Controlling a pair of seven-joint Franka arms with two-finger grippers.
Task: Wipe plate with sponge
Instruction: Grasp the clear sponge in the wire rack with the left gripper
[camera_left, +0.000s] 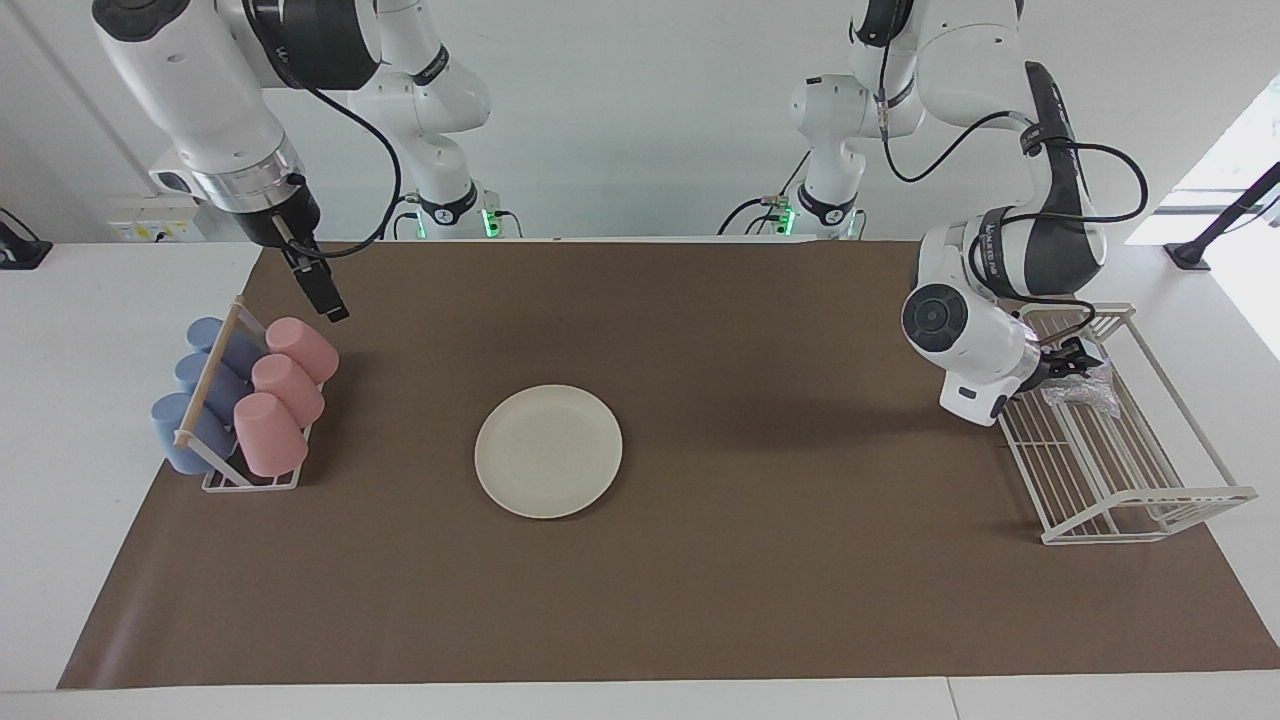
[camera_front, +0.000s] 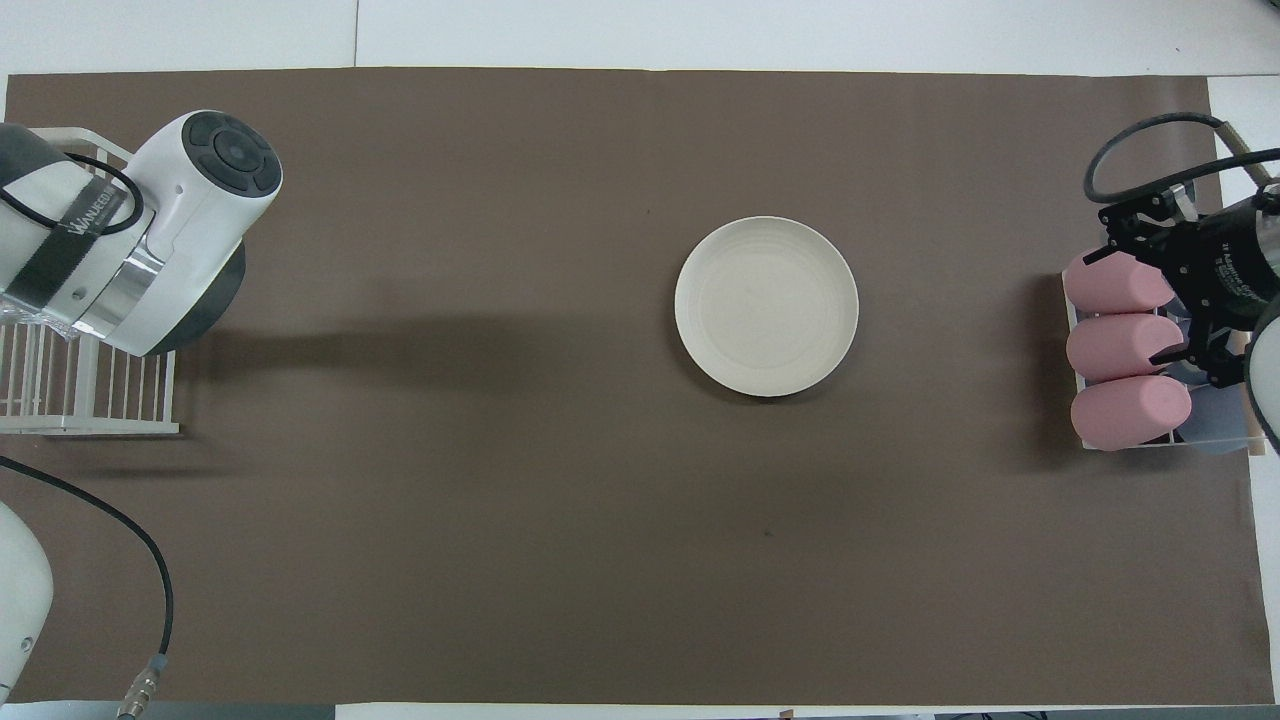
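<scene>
The plate is lying alone mid-mat while the left gripper, finger state untellable, is touching the sponge in the rack, and the right gripper, spread open, is hanging over the cups.

White desk is covered w/ a brown mat. On the mat: cream plate lies flat approx. mid-desk; a cup rack w/ pink & blue cups is set toward the right arm's end; a white wire rack is set toward the left arm's end, well apart from the plate.
</scene>
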